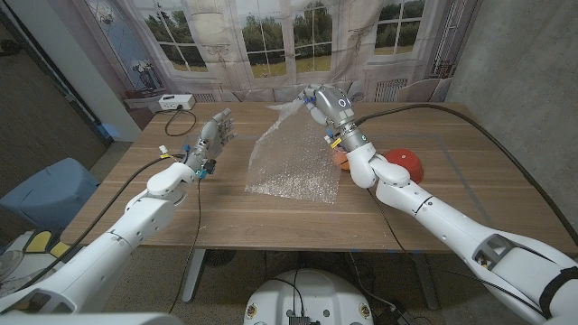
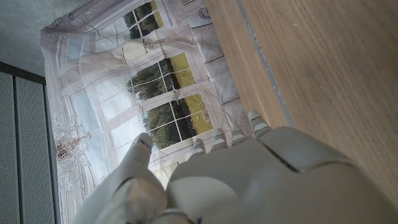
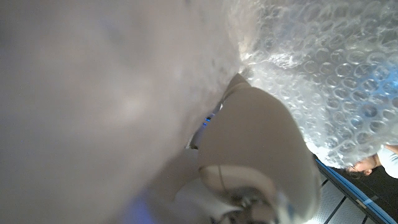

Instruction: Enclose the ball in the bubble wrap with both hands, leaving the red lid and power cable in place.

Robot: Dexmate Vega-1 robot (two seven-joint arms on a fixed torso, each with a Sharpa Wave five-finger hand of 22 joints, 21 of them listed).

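While your right hand (image 1: 318, 106) pinches the bubble wrap (image 1: 293, 162) corner aloft | ball (image 1: 340, 157) beside the sheet, unwrapped | left hand (image 1: 212, 138) empty, fingers spread | enclosing barely begun.

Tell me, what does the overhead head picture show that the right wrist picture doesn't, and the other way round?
Head view alone: the whole wooden table, the left robot hand raised with fingers apart and holding nothing, the red lid, an orange ball mostly hidden behind the right arm, and a cable at the far left. Right wrist view alone: the wrap's single bubbles up close, and part of a person at the edge. Both share: the right robot hand lifting the bubble wrap.
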